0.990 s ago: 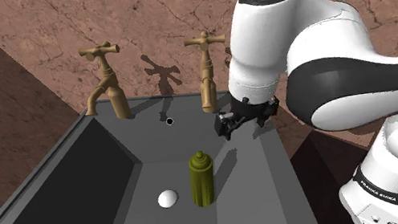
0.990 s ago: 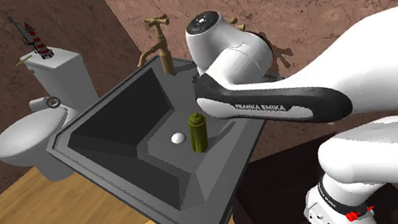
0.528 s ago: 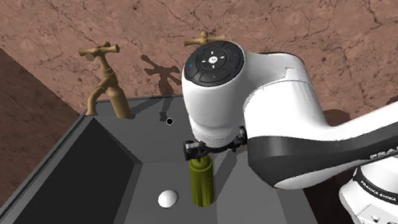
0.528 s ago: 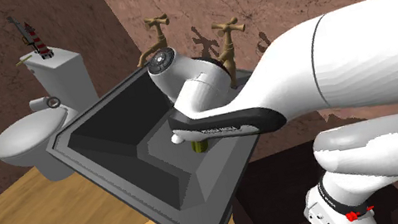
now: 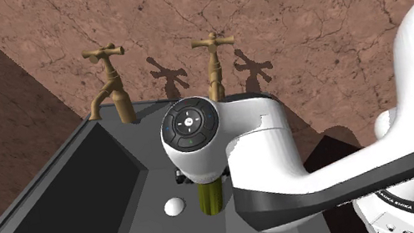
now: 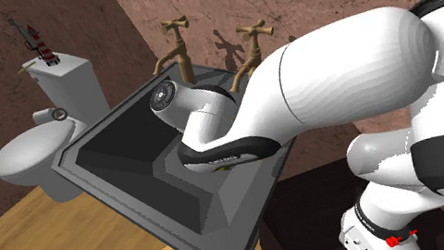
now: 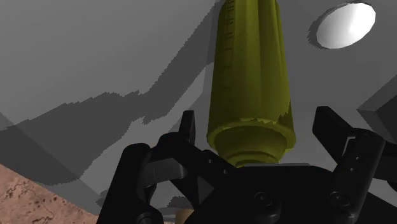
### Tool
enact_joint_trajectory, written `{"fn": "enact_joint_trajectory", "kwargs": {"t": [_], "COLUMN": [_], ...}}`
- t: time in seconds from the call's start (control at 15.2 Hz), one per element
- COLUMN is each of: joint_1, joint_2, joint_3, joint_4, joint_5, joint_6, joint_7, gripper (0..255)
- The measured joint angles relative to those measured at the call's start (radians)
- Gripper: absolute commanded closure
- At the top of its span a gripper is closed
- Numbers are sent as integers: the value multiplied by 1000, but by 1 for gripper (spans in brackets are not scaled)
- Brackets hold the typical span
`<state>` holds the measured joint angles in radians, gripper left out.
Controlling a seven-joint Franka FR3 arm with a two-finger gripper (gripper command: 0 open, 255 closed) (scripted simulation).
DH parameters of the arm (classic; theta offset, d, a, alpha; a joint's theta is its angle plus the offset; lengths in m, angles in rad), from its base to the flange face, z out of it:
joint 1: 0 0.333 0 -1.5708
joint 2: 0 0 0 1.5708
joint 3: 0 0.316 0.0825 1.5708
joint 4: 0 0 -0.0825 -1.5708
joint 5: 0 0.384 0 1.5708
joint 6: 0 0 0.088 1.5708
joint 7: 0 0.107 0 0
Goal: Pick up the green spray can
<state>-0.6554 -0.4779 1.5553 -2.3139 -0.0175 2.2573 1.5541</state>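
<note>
Sink basin, dark grey and angular (image 5: 79, 177), is entered by the white robot arm (image 5: 279, 160), which has been swung in from the back rim and lowered. The olive-green ribbed spray can (image 7: 251, 76) stands upright on the basin floor. Its top is now flanked by the black gripper (image 7: 259, 127), held wide, with no contact seen. Closing is judged to be the next step.

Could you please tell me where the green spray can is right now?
In the shoulder view the spray can stands in the sink, just right of the white ball; it sits inside the open end effector, untouched.
</note>
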Motion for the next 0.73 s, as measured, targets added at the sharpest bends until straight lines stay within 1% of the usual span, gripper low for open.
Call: {"fn": "enact_joint_trajectory", "kwargs": {"t": [0.13,0.2,0.26,0.46,0.73], "joint_1": [-38,-45,-54,-63,-64], "joint_2": [-4,-5,-6,-7,-7], "joint_3": [44,55,63,71,71], "joint_4": [-7,-14,-14,-12,-12], "joint_5": [5,7,8,8,8], "joint_6": [24,35,39,42,43], "joint_7": [8,11,11,11,11], "gripper": [0,0,255,255,255]}}
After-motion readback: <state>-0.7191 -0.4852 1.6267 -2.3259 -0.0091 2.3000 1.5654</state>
